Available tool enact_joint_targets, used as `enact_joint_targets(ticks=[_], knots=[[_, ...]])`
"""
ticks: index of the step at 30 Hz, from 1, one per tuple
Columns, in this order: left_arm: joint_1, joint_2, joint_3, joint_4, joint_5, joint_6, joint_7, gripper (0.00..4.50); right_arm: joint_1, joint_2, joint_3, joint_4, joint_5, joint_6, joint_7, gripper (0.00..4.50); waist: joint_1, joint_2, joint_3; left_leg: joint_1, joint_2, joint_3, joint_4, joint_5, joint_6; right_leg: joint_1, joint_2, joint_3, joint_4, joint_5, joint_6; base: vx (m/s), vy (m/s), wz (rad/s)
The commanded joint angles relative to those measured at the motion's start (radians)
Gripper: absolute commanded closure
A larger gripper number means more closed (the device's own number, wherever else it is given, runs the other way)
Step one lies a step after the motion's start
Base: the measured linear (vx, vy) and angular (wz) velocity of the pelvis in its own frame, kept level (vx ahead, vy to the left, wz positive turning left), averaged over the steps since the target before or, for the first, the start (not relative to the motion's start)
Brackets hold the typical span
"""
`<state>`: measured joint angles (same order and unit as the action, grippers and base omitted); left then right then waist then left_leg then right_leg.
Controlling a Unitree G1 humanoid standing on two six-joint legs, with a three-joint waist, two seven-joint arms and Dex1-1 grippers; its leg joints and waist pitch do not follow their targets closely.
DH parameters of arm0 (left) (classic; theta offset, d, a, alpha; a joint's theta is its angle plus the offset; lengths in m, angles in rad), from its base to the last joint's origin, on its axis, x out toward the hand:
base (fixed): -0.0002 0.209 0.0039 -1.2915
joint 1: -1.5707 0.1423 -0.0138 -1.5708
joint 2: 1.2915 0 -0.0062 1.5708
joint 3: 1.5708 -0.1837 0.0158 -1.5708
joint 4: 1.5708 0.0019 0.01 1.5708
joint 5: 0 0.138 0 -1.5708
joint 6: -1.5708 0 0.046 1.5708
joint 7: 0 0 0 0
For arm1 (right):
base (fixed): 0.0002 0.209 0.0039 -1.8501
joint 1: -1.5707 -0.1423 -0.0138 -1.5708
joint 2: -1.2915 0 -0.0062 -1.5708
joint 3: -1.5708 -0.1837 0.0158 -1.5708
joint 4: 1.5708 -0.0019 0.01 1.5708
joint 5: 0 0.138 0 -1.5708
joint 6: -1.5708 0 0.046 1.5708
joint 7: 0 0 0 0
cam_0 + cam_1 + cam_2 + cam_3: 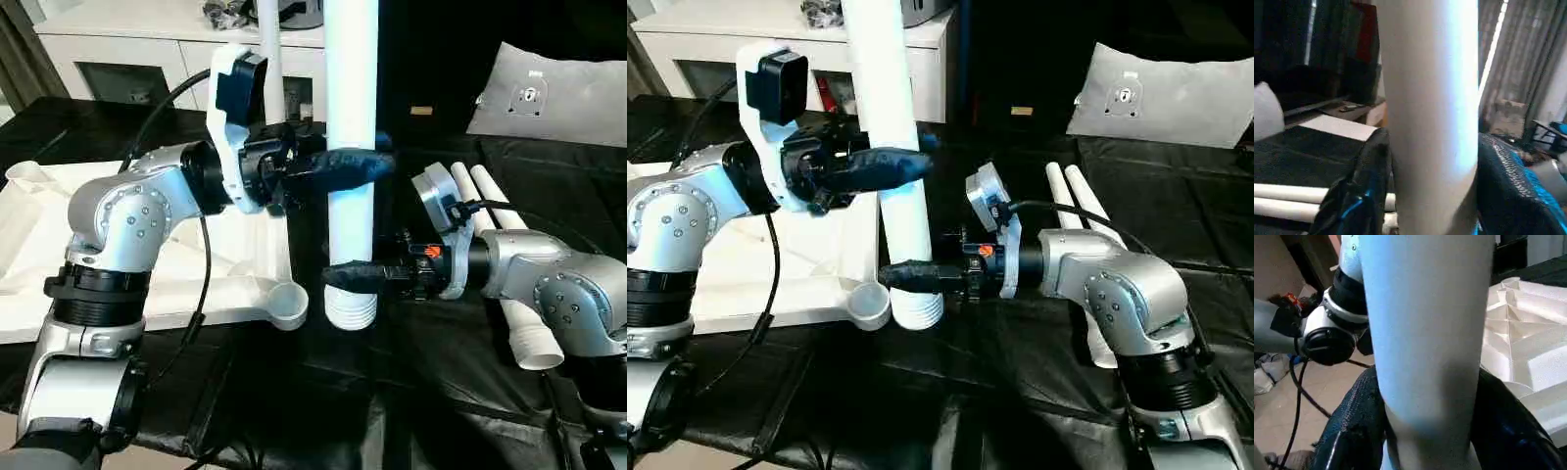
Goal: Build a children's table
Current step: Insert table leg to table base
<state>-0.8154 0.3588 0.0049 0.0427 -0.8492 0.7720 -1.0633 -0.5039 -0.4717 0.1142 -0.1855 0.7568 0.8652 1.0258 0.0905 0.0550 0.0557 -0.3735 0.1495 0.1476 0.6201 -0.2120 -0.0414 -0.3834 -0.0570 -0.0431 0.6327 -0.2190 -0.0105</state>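
Note:
A long white table leg point(351, 117) stands upright over the black cloth, its ribbed threaded end point(351, 311) down. My left gripper point(345, 164) is shut on the leg's middle. Lower on the same leg, just above the ribbed end, my right gripper point(355, 276) is shut too. In the wrist views the leg point(1432, 112) point(1430, 333) sits between the black fingers point(1359, 191) point(1349, 435). The white table top point(59, 245) lies upside down at the left, with a round corner socket point(282, 304) just left of the leg's end. Another leg point(269, 59) stands upright behind my left wrist.
Two more white legs point(500, 264) lie side by side on the black cloth at the right, partly under my right forearm. A grey-white cushion point(558, 93) rests at the back right. A white cabinet point(127, 49) stands at the back left.

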Motion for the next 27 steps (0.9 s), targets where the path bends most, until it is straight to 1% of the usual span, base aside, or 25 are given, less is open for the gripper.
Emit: enact_joint_targets(ticks=[1,2,3,6,8,9,10,11,12,13,15,16,17,18,19,20,21,22,23,24,25,26,27], knots=[[-0.02,0.0,0.025,-0.003,0.009,-0.015,0.018,1.66,-0.001,0.007,-0.031,-0.022,0.014,-0.011,-0.015,2.56,0.003,-0.008,-0.074,0.005,0.062,-0.014,-0.061,-0.007,0.038,0.058,-0.084,0.046,-0.062,-0.01,-0.268,0.0,0.0,0.0],[-0.03,-0.008,0.047,0.016,0.007,-0.025,0.038,1.66,-0.014,0.024,-0.057,-0.014,0.028,-0.011,-0.041,2.56,0.002,-0.007,-0.073,0.004,0.061,-0.013,-0.061,-0.006,0.037,0.058,-0.082,0.047,-0.061,-0.005,-0.269,0.0,0.0,0.0],[-0.033,-0.01,0.053,0.023,0.01,-0.031,0.044,1.6,-0.02,0.03,-0.068,-0.011,0.036,-0.008,-0.05,2.56,0.002,-0.006,-0.074,0.005,0.061,-0.014,-0.061,-0.01,0.037,0.058,-0.083,0.045,-0.061,-0.006,-0.271,0.0,0.0,0.0],[-0.034,-0.013,0.062,0.032,0.013,-0.044,0.051,1.3,-0.027,0.037,-0.085,-0.009,0.051,-0.003,-0.06,2.56,0.002,-0.007,-0.074,0.006,0.062,-0.015,-0.062,-0.012,0.035,0.059,-0.083,0.046,-0.061,-0.007,-0.268,0.0,0.0,0.0],[-0.034,-0.017,0.068,0.034,0.01,-0.049,0.057,1.23,-0.03,0.041,-0.094,-0.008,0.056,-0.002,-0.067,2.56,0.002,-0.007,-0.074,0.005,0.061,-0.014,-0.062,-0.005,0.037,0.058,-0.081,0.045,-0.06,0.003,-0.268,0.0,0.0,0.0],[-0.029,-0.024,0.078,0.03,0.001,-0.048,0.067,1.19,-0.032,0.048,-0.104,-0.006,0.056,-0.006,-0.082,2.56,0.002,-0.009,-0.074,0.005,0.061,-0.014,-0.062,-0.006,0.039,0.058,-0.082,0.045,-0.06,0.001,-0.268,0.0,0.0,0.0],[-0.028,-0.025,0.08,0.029,-0.001,-0.047,0.07,1.13,-0.032,0.049,-0.105,-0.006,0.055,-0.007,-0.085,2.56,0.002,-0.009,-0.074,0.005,0.061,-0.014,-0.062,-0.004,0.038,0.058,-0.082,0.046,-0.06,0.001,-0.268,0.0,0.0,0.0],[-0.014,-0.033,0.088,0.019,0.0,-0.048,0.092,0.95,-0.041,0.073,-0.125,0.013,0.034,-0.024,-0.139,2.56,0.002,-0.009,-0.073,0.005,0.062,-0.013,-0.062,-0.004,0.037,0.058,-0.084,0.046,-0.061,-0.004,-0.269,0.0,0.0,0.0],[-0.01,-0.034,0.089,0.017,0.003,-0.05,0.098,0.87,-0.043,0.079,-0.129,0.018,0.028,-0.03,-0.152,2.56,0.0,-0.009,-0.073,0.005,0.062,-0.013,-0.062,-0.005,0.032,0.056,-0.084,0.045,-0.061,-0.011,-0.269,0.0,0.0,0.0],[-0.006,-0.037,0.091,0.016,0.006,-0.053,0.106,0.82,-0.046,0.086,-0.134,0.023,0.02,-0.037,-0.169,2.56,0.0,-0.01,-0.073,0.006,0.061,-0.013,-0.062,-0.011,0.027,0.056,-0.084,0.045,-0.062,-0.023,-0.267,0.0,0.0,0.0],[0.001,-0.043,0.093,0.013,0.014,-0.063,0.123,0.71,-0.05,0.094,-0.14,0.03,0.011,-0.043,-0.195,2.57,0.0,-0.009,-0.073,0.006,0.061,-0.013,-0.063,-0.01,0.023,0.057,-0.083,0.045,-0.062,-0.027,-0.263,0.0,0.0,0.0],[0.009,-0.049,0.092,0.007,0.024,-0.075,0.139,0.62,-0.052,0.094,-0.139,0.032,-0.002,-0.047,-0.212,2.57,0.0,-0.007,-0.073,0.006,0.061,-0.013,-0.063,-0.008,0.021,0.056,-0.081,0.046,-0.062,-0.018,-0.26,0.0,0.0,0.0],[0.022,-0.056,0.083,-0.01,0.046,-0.093,0.163,0.52,-0.052,0.094,-0.132,0.031,-0.026,-0.054,-0.237,2.57,0.0,-0.008,-0.073,0.004,0.065,-0.015,-0.064,-0.003,0.02,0.058,-0.083,0.046,-0.061,-0.004,-0.257,0.0,0.0,0.0],[0.032,-0.059,0.074,-0.024,0.064,-0.104,0.177,0.45,-0.051,0.094,-0.127,0.028,-0.043,-0.059,-0.252,2.57,-0.001,-0.009,-0.074,0.004,0.061,-0.013,-0.063,0.001,0.021,0.058,-0.082,0.046,-0.061,0.004,-0.254,0.0,0.0,0.0],[0.042,-0.06,0.058,-0.037,0.091,-0.12,0.187,0.41,-0.048,0.09,-0.115,0.022,-0.068,-0.069,-0.263,2.57,-0.001,-0.008,-0.075,0.005,0.062,-0.014,-0.063,0.003,0.02,0.059,-0.083,0.046,-0.06,0.008,-0.252,0.0,0.0,0.0],[0.049,-0.061,0.047,-0.046,0.108,-0.13,0.193,0.37,-0.046,0.087,-0.107,0.018,-0.086,-0.076,-0.269,2.57,-0.001,-0.01,-0.073,0.004,0.063,-0.014,-0.064,0.003,0.022,0.059,-0.083,0.046,-0.061,0.006,-0.245,0.0,0.0,0.0],[0.063,-0.068,0.029,-0.058,0.144,-0.148,0.223,0.29,-0.039,0.09,-0.094,0.01,-0.109,-0.086,-0.286,2.57,-0.001,-0.012,-0.073,0.004,0.064,-0.014,-0.065,0.002,0.022,0.058,-0.083,0.046,-0.062,0.002,-0.241,0.0,0.0,0.0],[0.071,-0.073,0.016,-0.065,0.168,-0.159,0.244,0.18,-0.034,0.092,-0.087,0.004,-0.123,-0.093,-0.298,2.57,-0.002,-0.011,-0.073,0.004,0.065,-0.015,-0.065,0.001,0.019,0.059,-0.084,0.047,-0.061,0.002,-0.239,0.0,0.0,0.0],[0.097,-0.088,-0.02,-0.083,0.241,-0.205,0.305,0.08,-0.015,0.097,-0.052,-0.013,-0.175,-0.125,-0.332,2.57,-0.001,-0.011,-0.072,0.003,0.066,-0.015,-0.065,0.001,0.02,0.058,-0.084,0.048,-0.064,-0.002,-0.231,0.0,0.0,0.0],[0.1,-0.09,-0.023,-0.085,0.249,-0.208,0.314,0.03,-0.012,0.099,-0.048,-0.015,-0.179,-0.128,-0.337,2.57,-0.001,-0.011,-0.071,0.003,0.067,-0.015,-0.066,-0.007,0.016,0.059,-0.085,0.048,-0.064,-0.013,-0.226,0.0,0.0,0.0],[0.12,-0.108,-0.041,-0.097,0.286,-0.226,0.364,0.0,0.006,0.111,-0.029,-0.028,-0.206,-0.147,-0.367,2.57,-0.001,-0.013,-0.072,0.003,0.066,-0.015,-0.066,-0.005,0.016,0.059,-0.085,0.048,-0.064,-0.013,-0.223,0.0,0.0,0.0],[0.134,-0.126,-0.043,-0.107,0.292,-0.229,0.396,0.0,0.02,0.122,-0.019,-0.036,-0.219,-0.16,-0.384,2.57,-0.002,-0.015,-0.072,0.002,0.065,-0.014,-0.065,-0.004,0.016,0.059,-0.085,0.049,-0.064,-0.007,-0.22,0.0,0.0,0.0],[0.14,-0.134,-0.044,-0.111,0.295,-0.231,0.408,0.0,0.025,0.127,-0.015,-0.039,-0.224,-0.165,-0.39,2.57,-0.002,-0.014,-0.072,0.002,0.066,-0.015,-0.066,-0.003,0.017,0.059,-0.086,0.049,-0.064,-0.007,-0.22,0.0,0.0,0.0]])
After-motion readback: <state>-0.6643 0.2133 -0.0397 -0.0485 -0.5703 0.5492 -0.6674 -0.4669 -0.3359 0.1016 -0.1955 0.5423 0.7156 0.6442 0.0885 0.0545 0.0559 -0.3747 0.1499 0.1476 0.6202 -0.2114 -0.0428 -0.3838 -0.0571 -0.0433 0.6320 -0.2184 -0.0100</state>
